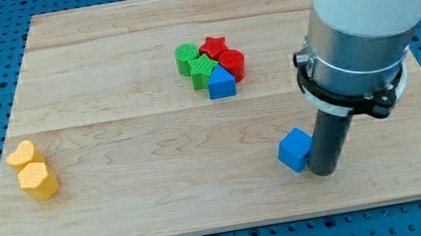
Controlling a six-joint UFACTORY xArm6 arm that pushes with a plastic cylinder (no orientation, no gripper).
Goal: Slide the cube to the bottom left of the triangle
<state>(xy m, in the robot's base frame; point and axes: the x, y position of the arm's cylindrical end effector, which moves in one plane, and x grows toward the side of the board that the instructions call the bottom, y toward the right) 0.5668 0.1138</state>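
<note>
Nearest the desk's bottom edge, toward its bottom right corner, my tip [323, 173] rests on the wooden desk [140, 205], touching the right-hand face of the blue cube [294, 149]; the rod carries no jaws, so there is nothing to open or close, and it merely presses sideways against the cube. Near the desk's left edge, two yellow blocks [31, 170] lie touching one another, their shapes unclear. Farther back, a little right of the desk's middle and closer to its top edge, sits a tight cluster: the blue triangle [221, 82] at its near side, a green block [203, 72] just to its left, a second green block [186, 57] behind that, a red star [214, 47] at the rear, and a red block [234, 62] on the right.

Progress, as judged: contact is made, but the cube lies well apart from the triangle, toward the bottom right. Most of the push, leftward and toward the top edge, appears to remain.
</note>
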